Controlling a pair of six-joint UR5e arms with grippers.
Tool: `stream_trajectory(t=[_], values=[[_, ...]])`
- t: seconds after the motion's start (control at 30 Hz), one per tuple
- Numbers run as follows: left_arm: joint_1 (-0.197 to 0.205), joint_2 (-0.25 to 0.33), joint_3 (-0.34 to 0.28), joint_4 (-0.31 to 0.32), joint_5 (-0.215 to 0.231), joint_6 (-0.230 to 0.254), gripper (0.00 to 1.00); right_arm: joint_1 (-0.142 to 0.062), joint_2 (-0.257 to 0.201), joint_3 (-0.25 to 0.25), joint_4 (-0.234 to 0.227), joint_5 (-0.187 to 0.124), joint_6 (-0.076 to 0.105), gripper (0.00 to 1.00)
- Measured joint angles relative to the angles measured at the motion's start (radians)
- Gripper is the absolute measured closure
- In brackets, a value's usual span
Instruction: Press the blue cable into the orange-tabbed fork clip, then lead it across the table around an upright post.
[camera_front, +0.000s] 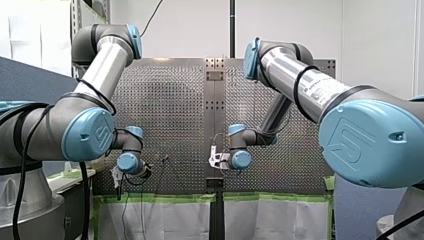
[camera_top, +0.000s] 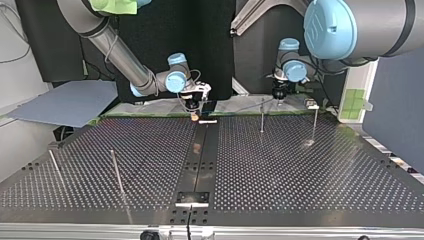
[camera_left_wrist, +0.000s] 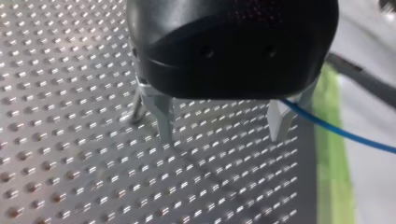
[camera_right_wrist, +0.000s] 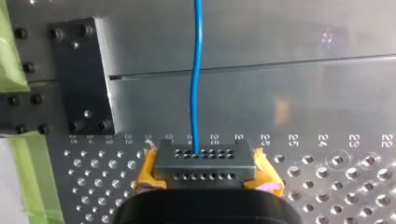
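Our right tool (camera_right_wrist: 205, 170) pinches the blue cable (camera_right_wrist: 196, 84); our left tool (camera_left_wrist: 222, 135) hangs open beside it. We should press straight down into the orange-tabbed fork clip (camera_top: 194, 117), upper centre of the top view.

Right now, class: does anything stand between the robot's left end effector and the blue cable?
Nothing visible does. In the left wrist view the blue cable passes right beside one finger of the open left end effector. A thin post stands outside the other finger, away from the cable.
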Motion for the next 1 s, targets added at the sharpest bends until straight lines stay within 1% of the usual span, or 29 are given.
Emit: stream_trajectory(t=[0.17, 0.3, 0.5, 0.67, 0.8, 1.0], values=[[0.003, 0.002, -0.037, 0.016, 0.031, 0.002, 0.00, -0.001, 0.000, 0.000, 0.016, 0.000, 0.000, 1.00], [0.005, 0.015, -0.073, 0.050, 0.037, 0.002, 0.00, -0.001, 0.000, 0.000, 0.020, 0.000, 0.000, 1.00], [0.004, 0.056, -0.125, 0.109, 0.048, 0.000, 0.00, -0.001, 0.000, 0.000, 0.024, 0.000, 0.000, 1.00], [-0.005, 0.103, -0.168, 0.155, 0.091, 0.011, 0.00, -0.001, 0.001, 0.000, 0.025, 0.000, 0.000, 1.00], [-0.010, 0.121, -0.179, 0.166, 0.121, 0.026, 0.00, -0.002, 0.001, 0.000, 0.025, 0.000, 0.000, 1.00], [-0.017, 0.125, -0.181, 0.167, 0.128, 0.045, 0.00, -0.002, 0.001, 0.000, 0.027, 0.000, 0.003, 1.00]])
